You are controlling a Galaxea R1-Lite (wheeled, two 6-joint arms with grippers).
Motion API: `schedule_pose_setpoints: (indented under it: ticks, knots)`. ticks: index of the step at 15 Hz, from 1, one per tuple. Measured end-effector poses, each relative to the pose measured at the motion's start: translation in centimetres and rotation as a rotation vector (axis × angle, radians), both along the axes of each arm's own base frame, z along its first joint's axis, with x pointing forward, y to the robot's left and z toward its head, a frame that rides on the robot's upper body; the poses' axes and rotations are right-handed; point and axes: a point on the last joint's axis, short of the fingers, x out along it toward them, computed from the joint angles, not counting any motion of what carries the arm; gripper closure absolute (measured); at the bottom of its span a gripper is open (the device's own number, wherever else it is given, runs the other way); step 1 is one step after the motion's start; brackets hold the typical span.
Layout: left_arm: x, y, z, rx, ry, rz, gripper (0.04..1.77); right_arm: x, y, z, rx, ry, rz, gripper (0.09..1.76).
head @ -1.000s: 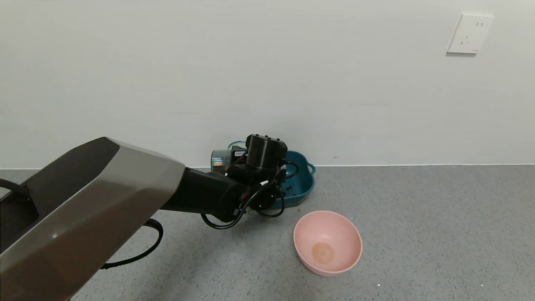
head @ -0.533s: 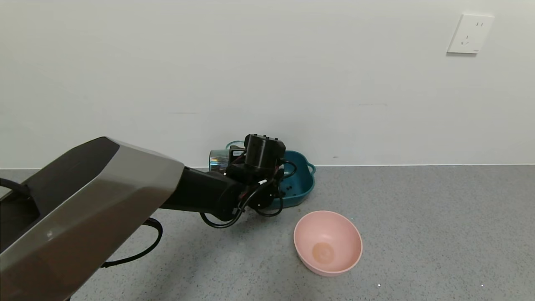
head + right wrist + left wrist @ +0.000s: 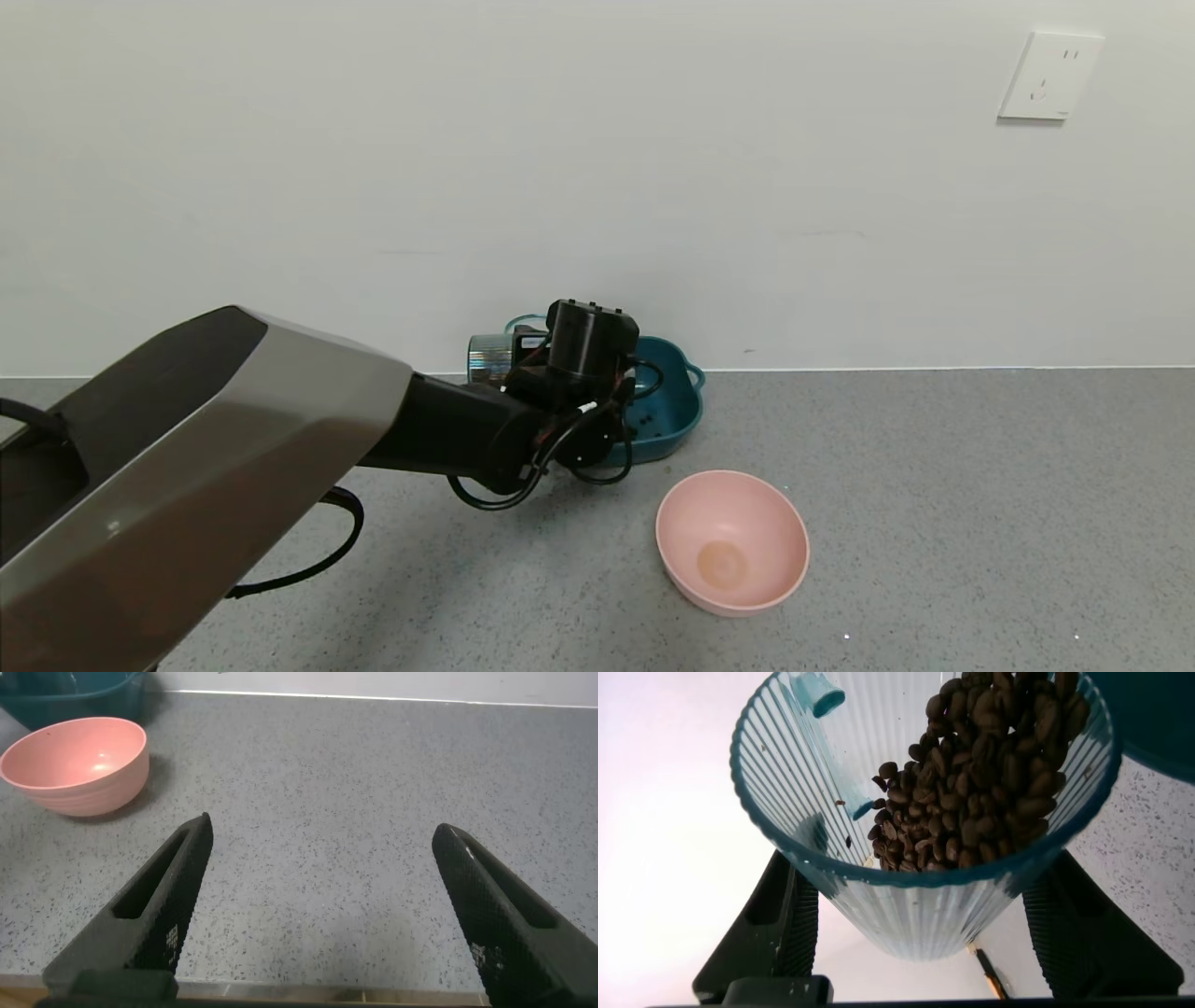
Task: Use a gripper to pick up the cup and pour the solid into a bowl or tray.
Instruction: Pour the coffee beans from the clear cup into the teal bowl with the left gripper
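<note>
1. Blue-grey ribbed cup (image 3: 915, 812) sits clamped in the left pincer (image 3: 924, 924), held above the near-left edge of the teal basin (image 3: 674, 397) by the wall.
2. Pickup looks done and pouring under way: a few beans (image 3: 644, 425) already lie in the basin, but many (image 3: 990, 765) remain piled toward the cup's rim.
3. Cup's long axis lies nearly level, mouth toward the basin.
4. Right pincer (image 3: 322, 905) hangs open, idle over the tabletop (image 3: 374, 812) near the pink bowl (image 3: 75, 761).

Left end effector (image 3: 920, 905) and cup (image 3: 489, 358) unmoved from a second ago.
</note>
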Motion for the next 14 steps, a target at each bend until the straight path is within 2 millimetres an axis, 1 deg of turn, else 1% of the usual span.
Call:
schedule_pose_setpoints:
  ticks: [14]
  knots:
    - [-0.21, -0.56, 0.02, 0.042, 0.008, 0.006, 0.53, 0.0, 0.0, 0.0, 0.0, 0.0, 0.0, 0.14]
